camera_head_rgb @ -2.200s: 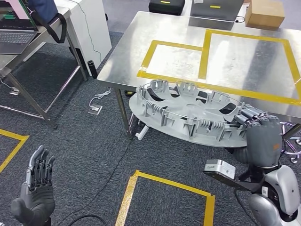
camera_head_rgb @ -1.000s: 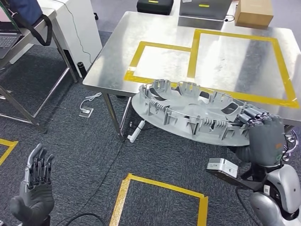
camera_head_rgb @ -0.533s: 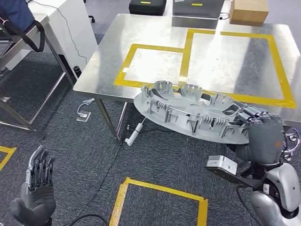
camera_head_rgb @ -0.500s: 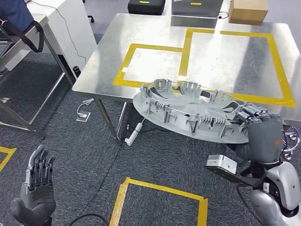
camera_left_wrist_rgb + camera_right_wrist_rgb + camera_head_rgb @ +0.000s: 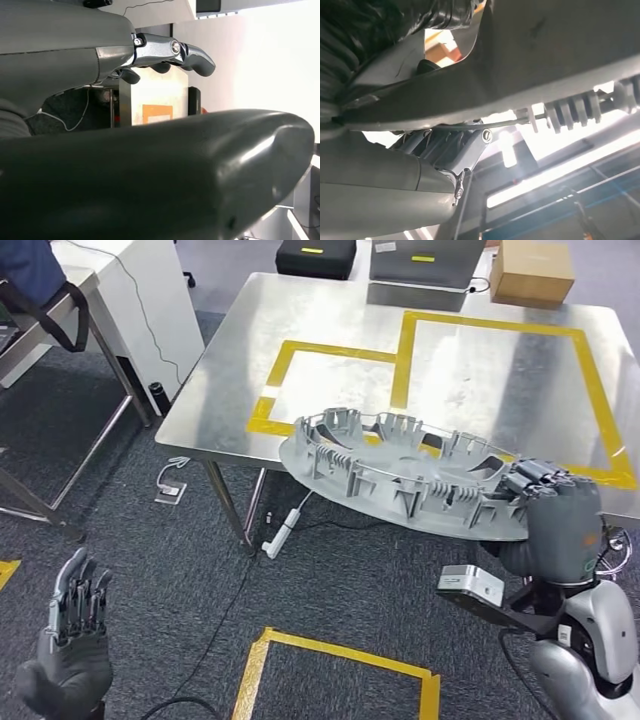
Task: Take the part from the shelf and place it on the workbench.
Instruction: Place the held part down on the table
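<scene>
The part (image 5: 404,475), a big grey ribbed disc with raised tabs around its rim, sits in the middle of the head view, carried flat and a touch tilted. Its far edge overlaps the near edge of the workbench (image 5: 347,315), while its near edge hangs out over the dark carpet (image 5: 151,540). Whether it touches the metal top, I cannot tell.

The right hand (image 5: 558,520), at the lower right of the frame, grips the part at its right rim, fingers (image 5: 540,475) curled over the top edge and the grey palm wrapped below. From the right wrist view you see it up close: the dark underside of the part (image 5: 554,60) across the upper half, the hand's fingers (image 5: 448,142) hooked under it.

Down in the lower left corner of the head view, the left hand (image 5: 72,640) is held up with its fingers straight and slightly spread, holding nothing. In the left wrist view its fingers (image 5: 170,50) reach out straight.

On the workbench, yellow tape (image 5: 404,350) marks out two rectangles. At the top of the frame sit a black case (image 5: 311,257) and a cardboard box (image 5: 530,270). More yellow tape (image 5: 332,655) frames a square on the carpet, bottom centre.
</scene>
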`<state>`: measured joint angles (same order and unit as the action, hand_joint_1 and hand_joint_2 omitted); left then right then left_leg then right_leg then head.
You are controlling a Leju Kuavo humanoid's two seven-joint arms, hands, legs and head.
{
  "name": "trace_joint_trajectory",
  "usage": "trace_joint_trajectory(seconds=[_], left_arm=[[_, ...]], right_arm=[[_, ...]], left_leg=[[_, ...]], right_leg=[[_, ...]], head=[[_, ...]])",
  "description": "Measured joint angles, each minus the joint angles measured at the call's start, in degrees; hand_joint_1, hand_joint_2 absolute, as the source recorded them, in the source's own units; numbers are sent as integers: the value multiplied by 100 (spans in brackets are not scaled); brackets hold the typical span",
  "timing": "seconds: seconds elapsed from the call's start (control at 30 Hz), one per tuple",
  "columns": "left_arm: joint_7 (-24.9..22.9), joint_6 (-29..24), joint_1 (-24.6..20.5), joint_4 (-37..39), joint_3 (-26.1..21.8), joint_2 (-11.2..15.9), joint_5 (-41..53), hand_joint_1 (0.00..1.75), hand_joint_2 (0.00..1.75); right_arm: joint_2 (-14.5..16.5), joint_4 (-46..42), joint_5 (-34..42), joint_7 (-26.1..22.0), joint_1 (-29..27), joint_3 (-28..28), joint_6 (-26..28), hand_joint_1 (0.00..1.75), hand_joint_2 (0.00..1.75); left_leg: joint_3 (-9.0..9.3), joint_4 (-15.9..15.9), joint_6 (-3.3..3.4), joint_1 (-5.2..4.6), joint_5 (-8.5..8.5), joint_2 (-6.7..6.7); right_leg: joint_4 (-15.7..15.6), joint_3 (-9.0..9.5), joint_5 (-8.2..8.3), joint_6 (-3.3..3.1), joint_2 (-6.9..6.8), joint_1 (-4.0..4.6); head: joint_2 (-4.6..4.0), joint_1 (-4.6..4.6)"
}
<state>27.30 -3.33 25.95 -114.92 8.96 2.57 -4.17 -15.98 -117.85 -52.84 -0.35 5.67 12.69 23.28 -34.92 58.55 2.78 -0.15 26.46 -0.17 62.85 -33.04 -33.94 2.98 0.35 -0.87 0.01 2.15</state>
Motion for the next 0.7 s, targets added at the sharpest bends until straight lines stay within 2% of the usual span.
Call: trace_joint_trajectory(seconds=[0.07, 0.1, 0.13, 0.17, 0.2, 0.23, 0.27, 0.3, 0.33, 0.4, 0.47, 0.5, 0.57, 0.6, 0.63, 0.67, 0.7], left_arm=[[0, 2, -10, 1, -4, -7, -3, 0, 0], [0, 3, -9, 1, -4, -9, -4, 0, 0], [0, 3, -7, 2, -5, -10, -4, 0, 0], [0, 3, -6, 2, -6, -11, -5, 0, 0], [0, 3, -4, 2, -7, -11, -5, 0, 0], [0, 3, -4, 2, -8, -12, -5, 0, 0], [0, 3, -5, 2, -9, -12, -6, 0, 0], [0, 3, -4, 2, -10, -12, -6, 0, 0], [1, 3, -3, 2, -10, -12, -6, 0, 0], [2, 3, -6, 2, -10, -11, -7, 0, 0], [4, 3, -11, 1, -9, -11, -8, 0, 0], [7, 3, -13, 1, -9, -12, -9, 0, 0], [12, 3, -10, 2, -9, -14, -14, 0, 0], [13, 3, -7, 3, -9, -14, -18, 0, 0], [14, 3, -4, 3, -9, -14, -22, 0, 0], [14, 3, -1, 4, -9, -14, -25, 0, 0], [15, 3, 0, 4, -10, -14, -26, 0, 0]], right_arm=[[0, 3, 3, 2, 18, -2, -2, 175, 175], [0, 5, 3, 4, 20, -4, -4, 175, 175], [0, 8, 3, 8, 19, -5, -6, 175, 175], [0, 11, 4, 12, 18, -7, -10, 175, 175], [0, 14, 4, 15, 18, -9, -14, 175, 175], [0, 17, 5, 18, 18, -10, -17, 175, 175], [0, 21, 6, 19, 23, -12, -19, 175, 175], [0, 25, 5, 19, 29, -13, -20, 175, 175], [0, 28, 5, 18, 34, -14, -20, 175, 175], [0, 29, 3, 20, 34, -19, -20, 175, 175], [0, 28, 2, 28, 29, -30, -22, 175, 175], [0, 28, 4, 30, 30, -34, -24, 175, 175], [0, 28, 22, 26, 36, -39, -30, 175, 175], [0, 29, 34, 26, 37, -39, -33, 175, 175], [0, 30, 46, 26, 37, -39, -38, 175, 175], [0, 30, 58, 26, 36, -39, -42, 175, 175], [0, 31, 70, 23, 35, -39, -46, 175, 175]], left_leg=[[35, -9, 22, 3, 39, 1], [60, -8, 24, 3, 66, 2], [97, -8, 20, 5, 97, 1], [150, -6, 10, 10, 136, -1], [213, -3, -7, 15, 181, -3], [267, -1, -31, 18, 226, -6], [298, 17, -61, 9, 266, -10], [303, 32, -89, -2, 290, -12], [295, 42, -113, -14, 300, -12], [288, 53, -153, -21, 326, -7], [244, 215, -205, -15, 441, -1], [126, 469, -236, -6, 564, 1], [-296, 1259, -282, 16, 849, 1], [-505, 1599, -291, 25, 928, 0], [-631, 1758, -289, 27, 896, 0], [-646, 1684, -274, 26, 741, 0], [-554, 1390, -242, 21, 487, -1]], right_leg=[[750, -450, -259, 32, -3, 1], [1043, -660, -300, 48, -4, -1], [1136, -772, -218, 60, -6, -4], [990, -764, -8, 69, -11, -8], [648, -653, 278, 76, -22, -17], [285, -510, 494, 80, -39, -21], [-52, -352, 629, 71, -50, -21], [-245, -253, 664, 41, -57, -15], [-306, -209, 620, 3, -53, -4], [-341, -173, 587, -87, -36, -3], [-365, -115, 557, -157, -36, -24], [-375, -81, 541, -191, -40, -35], [-376, -38, 501, -234, -42, -32], [-376, -15, 481, -242, -39, -28], [-376, 14, 458, -244, -34, -23], [-376, 53, 432, -242, -26, -19], [-376, 102, 403, -237, -19, -12]], head=[[-1, 14], [-1, 15], [-1, 15], [-1, 16], [-1, 17], [-1, 17], [0, 21], [0, 21], [1, 13], [1, -3], [0, -26], [0, -38], [-1, -53], [-1, -52], [-1, -53], [-1, -54], [-1, -54]])
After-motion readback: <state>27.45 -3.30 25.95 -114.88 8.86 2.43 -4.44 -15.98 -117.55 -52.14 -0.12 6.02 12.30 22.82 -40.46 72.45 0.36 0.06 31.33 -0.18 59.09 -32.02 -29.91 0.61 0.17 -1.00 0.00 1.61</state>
